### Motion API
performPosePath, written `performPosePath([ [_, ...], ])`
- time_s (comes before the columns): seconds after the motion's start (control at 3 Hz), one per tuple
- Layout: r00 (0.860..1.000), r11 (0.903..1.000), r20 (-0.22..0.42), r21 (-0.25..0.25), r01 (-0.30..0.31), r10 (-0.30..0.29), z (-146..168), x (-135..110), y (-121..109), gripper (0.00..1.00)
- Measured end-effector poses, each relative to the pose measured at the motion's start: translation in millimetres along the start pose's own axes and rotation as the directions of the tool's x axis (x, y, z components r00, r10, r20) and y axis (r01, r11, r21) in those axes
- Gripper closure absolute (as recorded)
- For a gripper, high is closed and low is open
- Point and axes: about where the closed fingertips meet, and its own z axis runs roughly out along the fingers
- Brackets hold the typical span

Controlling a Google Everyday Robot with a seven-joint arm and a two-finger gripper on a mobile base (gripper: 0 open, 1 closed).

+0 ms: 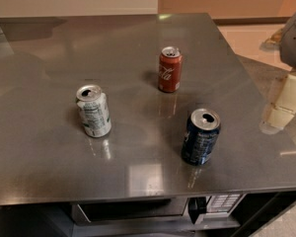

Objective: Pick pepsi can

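The pepsi can (200,137), dark navy-blue with a silver opened top and pale print, stands upright on the grey table (138,177) at the front right. My gripper (282,105), pale cream below a grey arm part, is at the right edge of the view. It is over the table's right edge, to the right of the pepsi can and a little farther back. It is well apart from the can and holds nothing that I can see.
A red cola can (169,69) stands upright behind the pepsi can, near the table's middle. A white-and-green can (93,111) stands upright at the left. A microwave (158,209) sits under the table's front edge. The floor shows beyond the right edge.
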Motion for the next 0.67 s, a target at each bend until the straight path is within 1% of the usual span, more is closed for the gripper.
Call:
performPosePath([
  [0.33,1.000,1.0000,0.013,-0.003,0.009,-0.009,2.1,-3.4,1.7,0.00],
  [0.67,0.998,0.9993,0.062,-0.023,0.029,-0.027,11.2,-11.0,7.8,0.00],
])
